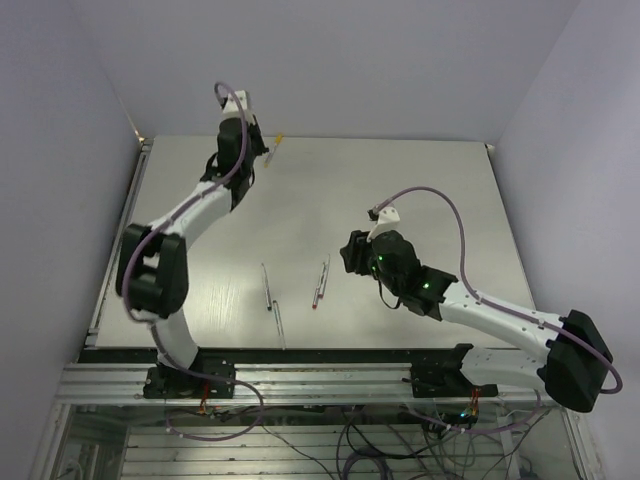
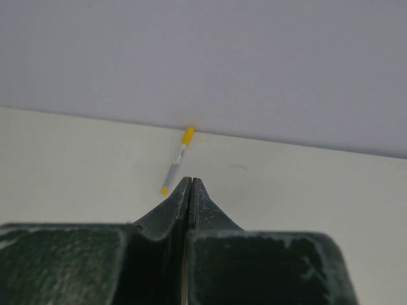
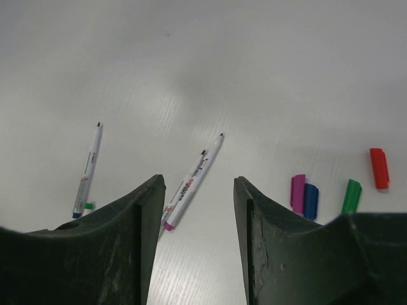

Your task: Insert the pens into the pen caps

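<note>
Blue-ended pen [image 3: 87, 170]: I see it lying flat toward the bench's [image 1: 430, 200] near edge, about midway along, left of the other pens.
Paired pens [image 3: 191, 185]: two lie side by side and touching, just right of the blue-ended pen; one has a magenta end.
Right gripper [image 1: 352, 255]: it hangs over the bench's middle with its fingers spread wide and nothing between them.
Caps: the magenta cap [image 3: 297, 192] and blue cap [image 3: 310, 200] touch, with the green cap [image 3: 351, 195] and red cap [image 3: 379, 168] near them, all right of the pair.
Left gripper [image 2: 191, 181]: it sits near the far left corner, fingers pressed together, and I see nothing pinched.
Yellow pen [image 2: 177, 160]: it lies at the far edge just beyond the left gripper, its yellow end against the back wall [image 2: 203, 57].
</note>
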